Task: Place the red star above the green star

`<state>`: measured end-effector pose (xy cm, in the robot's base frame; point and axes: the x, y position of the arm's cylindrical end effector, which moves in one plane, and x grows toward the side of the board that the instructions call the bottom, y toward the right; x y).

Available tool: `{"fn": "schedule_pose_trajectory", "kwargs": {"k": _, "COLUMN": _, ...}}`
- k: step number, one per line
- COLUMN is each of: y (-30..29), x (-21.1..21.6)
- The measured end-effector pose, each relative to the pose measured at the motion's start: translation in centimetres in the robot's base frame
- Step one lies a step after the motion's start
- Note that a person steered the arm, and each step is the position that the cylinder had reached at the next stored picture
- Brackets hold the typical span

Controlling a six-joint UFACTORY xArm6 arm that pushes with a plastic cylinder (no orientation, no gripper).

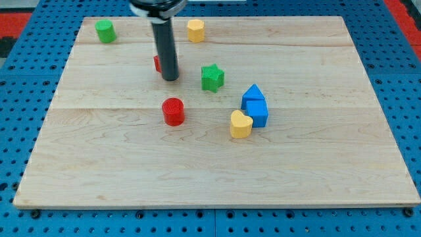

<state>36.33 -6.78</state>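
The green star (pixel 212 77) sits a little above the board's middle. A red block (pixel 157 63), mostly hidden behind the rod so its shape cannot be made out, lies to the green star's left. My tip (pixel 170 78) rests on the board right against that red block's right side, left of the green star with a gap between.
A red cylinder (pixel 173 111) lies below the tip. A green cylinder (pixel 105 31) is at top left, a yellow block (pixel 195 30) at top centre. Two blue blocks (pixel 253 96) (pixel 257 114) and a yellow heart-like block (pixel 241 124) cluster right of centre. The wooden board (pixel 329 164) has blue pegboard around it.
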Motion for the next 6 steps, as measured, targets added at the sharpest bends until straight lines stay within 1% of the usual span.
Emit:
{"fn": "schedule_pose_trajectory", "kwargs": {"k": 1, "y": -0.4, "x": 0.0}}
{"fn": "schedule_pose_trajectory", "kwargs": {"k": 2, "y": -2.9, "x": 0.0}}
{"fn": "schedule_pose_trajectory", "kwargs": {"k": 3, "y": -3.4, "x": -0.4}}
{"fn": "schedule_pose_trajectory", "kwargs": {"k": 4, "y": -10.6, "x": -0.3}}
{"fn": "schedule_pose_trajectory", "kwargs": {"k": 5, "y": -2.6, "x": -2.8}}
{"fn": "schedule_pose_trajectory", "kwargs": {"k": 6, "y": 7.7, "x": -6.2}}
